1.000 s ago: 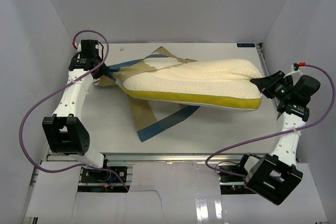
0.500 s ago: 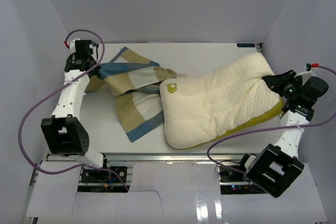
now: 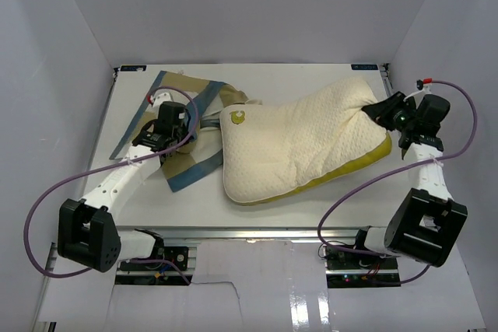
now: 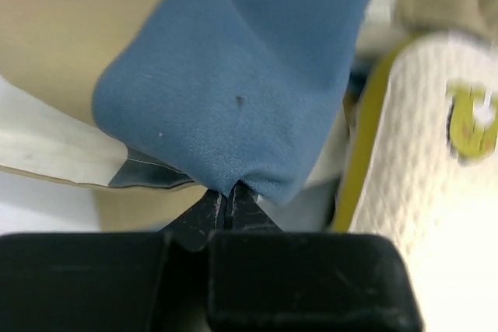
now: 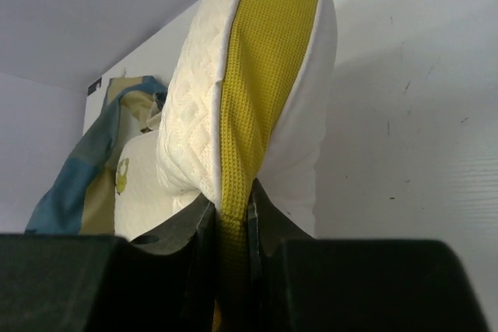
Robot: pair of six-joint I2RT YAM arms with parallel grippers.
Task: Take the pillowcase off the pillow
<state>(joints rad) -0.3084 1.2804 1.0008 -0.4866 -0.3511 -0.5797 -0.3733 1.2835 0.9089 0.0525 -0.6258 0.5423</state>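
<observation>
**Fig.** Separation of cover and cushion, read from the near edge of the white tabletop [image 3: 179, 200] toward the back wall.

(a) Nearest lies the long side of the thick cream-white, dot-textured rectangular pillow [image 3: 303, 141]. It rests slantwise across the middle and right of the tabletop, with its yellow edging [image 5: 264, 52] showing along the underside.

(b) At the left, the left claw [image 4: 226, 194] is clenched on a blue fold of the soft cloth pillowcase in large tan, blue, teal and white checks [image 3: 191, 162]. The fold bunches tightly at the fingertips.

(c) The pillow's left end, bearing a small yellow mark [image 3: 237, 118], is bare. The pillowcase touches that end, and whether any cloth is trapped beneath cannot be told.

(d) Farther right, the right claw [image 5: 232, 207] is clamped on the pillow's corner, pinching the yellow edging.

(e) Farthest, the rest of the pillowcase spreads flat toward the back left corner.

Judged step: final clearing of the cover. It is best done with the right claw acting as the anchor. The left claw should draw the cloth low and leftward, straight away from the pillow, until the two lie well apart. A steep lift risks snagging the cloth and dragging the pillow along.
</observation>
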